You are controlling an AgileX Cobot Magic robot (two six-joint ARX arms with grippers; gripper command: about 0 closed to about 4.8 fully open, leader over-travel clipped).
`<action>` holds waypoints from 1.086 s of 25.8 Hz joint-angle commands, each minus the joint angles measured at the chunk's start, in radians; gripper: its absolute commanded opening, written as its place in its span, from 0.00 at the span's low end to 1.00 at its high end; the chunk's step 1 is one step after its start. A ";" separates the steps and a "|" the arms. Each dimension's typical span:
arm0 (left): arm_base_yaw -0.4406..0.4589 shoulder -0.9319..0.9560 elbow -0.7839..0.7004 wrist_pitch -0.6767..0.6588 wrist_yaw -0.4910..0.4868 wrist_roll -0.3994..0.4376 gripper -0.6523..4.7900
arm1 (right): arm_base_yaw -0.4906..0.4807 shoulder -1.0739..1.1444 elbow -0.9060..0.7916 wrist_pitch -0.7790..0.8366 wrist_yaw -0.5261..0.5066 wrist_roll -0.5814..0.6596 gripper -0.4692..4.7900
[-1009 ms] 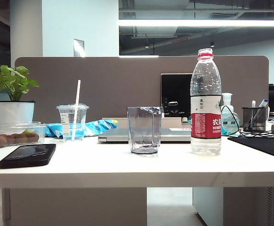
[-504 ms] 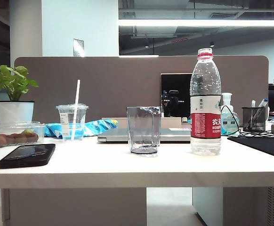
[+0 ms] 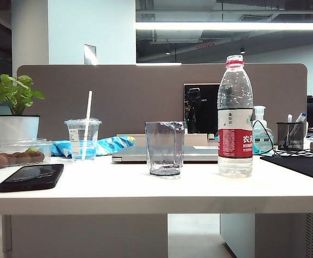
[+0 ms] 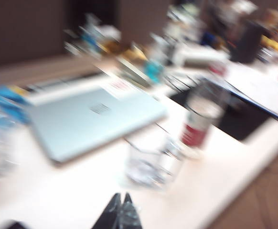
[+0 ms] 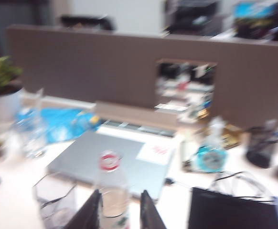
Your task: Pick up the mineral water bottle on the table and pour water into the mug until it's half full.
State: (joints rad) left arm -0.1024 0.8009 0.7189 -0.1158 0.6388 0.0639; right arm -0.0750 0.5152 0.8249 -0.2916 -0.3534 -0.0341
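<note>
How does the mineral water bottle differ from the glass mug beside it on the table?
The mineral water bottle is much taller than the mug. The bottle carries a red-and-white label and a red neck ring; the mug is plain grey-tinted glass. The bottle narrows to a small neck; the mug is wide open on top. Both stand upright, untouched.

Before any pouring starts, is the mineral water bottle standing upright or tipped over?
Upright: the mineral water bottle stands on its base on the table, neck straight up.

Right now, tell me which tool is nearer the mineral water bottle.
Right. The right tool hovers up and back from the mineral water bottle, fingers clear of its neck; the left tool hangs farther off, beyond the mug.
</note>
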 commanded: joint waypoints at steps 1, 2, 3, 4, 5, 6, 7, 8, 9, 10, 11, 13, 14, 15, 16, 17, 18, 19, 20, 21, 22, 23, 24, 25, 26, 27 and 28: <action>-0.070 0.062 0.008 -0.001 0.009 0.012 0.11 | 0.001 0.084 -0.009 0.062 -0.048 -0.001 0.35; -0.101 0.078 0.008 -0.008 -0.023 0.011 0.11 | 0.001 0.116 -0.020 0.072 -0.039 -0.001 0.39; -0.126 0.085 0.008 -0.014 -0.053 0.011 0.11 | 0.001 0.139 -0.033 0.081 -0.038 -0.001 0.40; -0.164 0.091 0.008 -0.020 -0.113 0.014 0.11 | 0.001 0.182 -0.075 0.124 -0.039 0.000 0.40; -0.182 0.090 0.008 -0.019 -0.143 0.015 0.12 | 0.002 0.200 -0.113 0.173 -0.047 0.000 0.40; -0.191 0.088 0.008 -0.019 -0.154 0.015 0.12 | 0.004 0.213 -0.150 0.226 -0.057 0.000 0.40; -0.195 0.085 0.008 -0.020 -0.153 0.014 0.12 | 0.014 0.224 -0.191 0.291 -0.064 0.001 0.40; -0.194 0.082 0.008 -0.024 -0.146 0.014 0.12 | 0.033 0.233 -0.246 0.381 -0.062 0.006 0.42; -0.194 0.082 0.008 -0.029 -0.145 0.014 0.12 | 0.050 0.242 -0.293 0.461 -0.039 0.010 0.43; -0.194 0.079 0.008 -0.045 -0.145 0.011 0.12 | 0.070 0.257 -0.351 0.568 0.000 0.014 0.46; -0.194 0.077 0.008 -0.057 -0.145 0.011 0.12 | 0.084 0.270 -0.398 0.654 0.030 0.015 0.51; -0.194 0.076 0.008 -0.102 -0.145 0.011 0.12 | 0.130 0.356 -0.518 0.926 0.064 0.015 0.61; -0.194 0.076 0.008 -0.116 -0.146 0.011 0.12 | 0.146 0.391 -0.537 0.976 0.065 0.016 0.61; -0.194 0.076 0.008 -0.128 -0.146 0.011 0.12 | 0.164 0.430 -0.549 1.009 0.072 0.016 0.61; -0.194 0.076 0.008 -0.134 -0.146 0.011 0.12 | 0.185 0.481 -0.553 1.033 0.095 0.016 0.61; -0.194 0.077 0.008 -0.137 -0.145 0.011 0.12 | 0.200 0.523 -0.552 1.051 0.114 0.016 0.63; -0.194 0.077 0.008 -0.137 -0.146 0.011 0.12 | 0.218 0.578 -0.552 1.091 0.129 0.016 0.66; -0.194 0.077 0.008 -0.137 -0.146 0.012 0.12 | 0.233 0.621 -0.552 1.138 0.140 0.016 0.69; -0.194 0.077 0.008 -0.137 -0.146 0.013 0.12 | 0.251 0.676 -0.552 1.204 0.153 0.016 0.72; -0.194 0.077 0.008 -0.138 -0.146 0.015 0.12 | 0.264 0.719 -0.552 1.259 0.166 0.016 0.73; -0.194 0.077 0.008 -0.138 -0.146 0.014 0.12 | 0.272 0.765 -0.552 1.310 0.186 0.016 0.73; -0.194 0.077 0.008 -0.137 -0.149 0.015 0.12 | 0.276 0.855 -0.546 1.395 0.202 0.033 0.76; -0.194 0.077 0.008 -0.137 -0.148 0.015 0.12 | 0.276 0.910 -0.538 1.440 0.202 0.050 0.81; -0.194 0.077 0.008 -0.138 -0.149 0.015 0.12 | 0.276 0.951 -0.532 1.469 0.198 0.062 0.86; -0.194 0.077 0.008 -0.138 -0.149 0.015 0.12 | 0.276 0.992 -0.523 1.496 0.195 0.064 0.90; -0.194 0.077 0.008 -0.138 -0.149 0.015 0.12 | 0.276 1.038 -0.511 1.527 0.195 0.064 0.93; -0.193 0.077 0.008 -0.137 -0.150 0.015 0.12 | 0.276 1.083 -0.496 1.552 0.195 0.064 0.93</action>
State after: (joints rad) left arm -0.2951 0.8799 0.7231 -0.2604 0.4919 0.0750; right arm 0.1970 1.5700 0.3111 1.1896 -0.1570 0.0238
